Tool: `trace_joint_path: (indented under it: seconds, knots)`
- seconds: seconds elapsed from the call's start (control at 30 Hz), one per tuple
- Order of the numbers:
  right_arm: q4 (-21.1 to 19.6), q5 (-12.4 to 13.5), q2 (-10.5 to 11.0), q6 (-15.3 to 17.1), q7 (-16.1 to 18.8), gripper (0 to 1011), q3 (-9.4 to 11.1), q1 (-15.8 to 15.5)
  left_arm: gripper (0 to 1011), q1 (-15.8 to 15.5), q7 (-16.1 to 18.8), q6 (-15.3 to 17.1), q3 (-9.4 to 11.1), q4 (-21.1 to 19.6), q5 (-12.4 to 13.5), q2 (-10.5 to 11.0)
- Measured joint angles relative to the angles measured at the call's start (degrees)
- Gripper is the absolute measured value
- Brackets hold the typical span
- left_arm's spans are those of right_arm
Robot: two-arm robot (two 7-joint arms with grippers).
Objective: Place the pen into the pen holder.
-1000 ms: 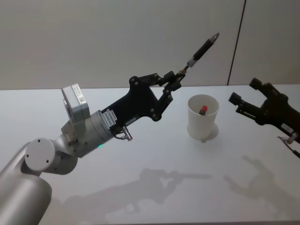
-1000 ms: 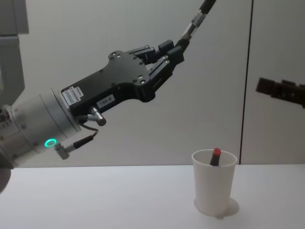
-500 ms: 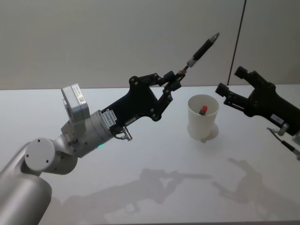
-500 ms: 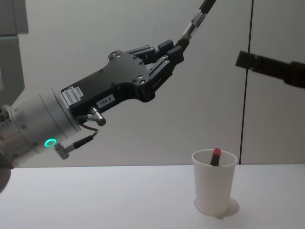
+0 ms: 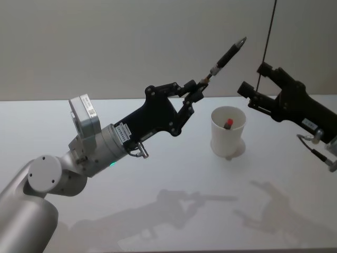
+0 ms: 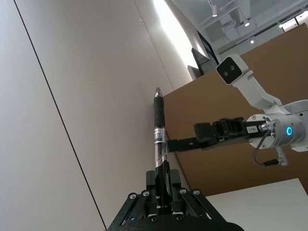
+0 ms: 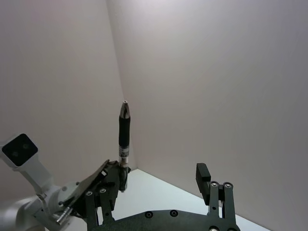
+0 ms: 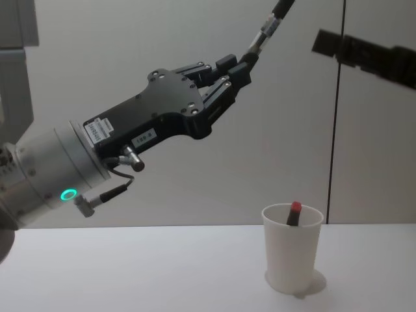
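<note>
Head view: left gripper [image 5: 196, 94] clamps the pen [image 5: 226, 54] by its lower end, tip angled up above the cup [image 5: 227, 133], while the open right gripper [image 5: 254, 85] sits just right of it.

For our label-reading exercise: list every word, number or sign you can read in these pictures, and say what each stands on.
No text can be read for certain.
White stickers on the left claw body: print too small to read.
Band on the pen: marks too blurred.
White label on the right claw arm: unreadable.
Pen holder: plain, no print.
</note>
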Motion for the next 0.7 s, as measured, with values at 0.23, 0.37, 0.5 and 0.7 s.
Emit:
trace_joint_path:
  seconds: [0.23, 0.37, 0.5, 0.7]
  knots:
    - [-0.6, 2.48, 0.3, 0.65, 1.9, 1001, -0.13, 0.47, 178, 0.0, 0.0, 0.0, 0.0, 0.0, 0.0, 0.0]
    - [-0.88, 3.26, 0.36, 0.81, 2.18, 1001, -0.24, 0.65, 178, 0.0, 0.0, 0.0, 0.0, 0.0, 0.0, 0.0]
    - [-1.03, 3.84, 0.29, 0.94, 2.2, 1001, -0.48, 0.96, 178, 0.0, 0.0, 0.0, 0.0, 0.0, 0.0, 0.0]
    - [-0.87, 4.45, -0.25, 1.33, 1.92, 1001, -1.19, 1.87, 178, 0.0, 0.01, 0.0, 0.0, 0.0, 0.0, 0.0]
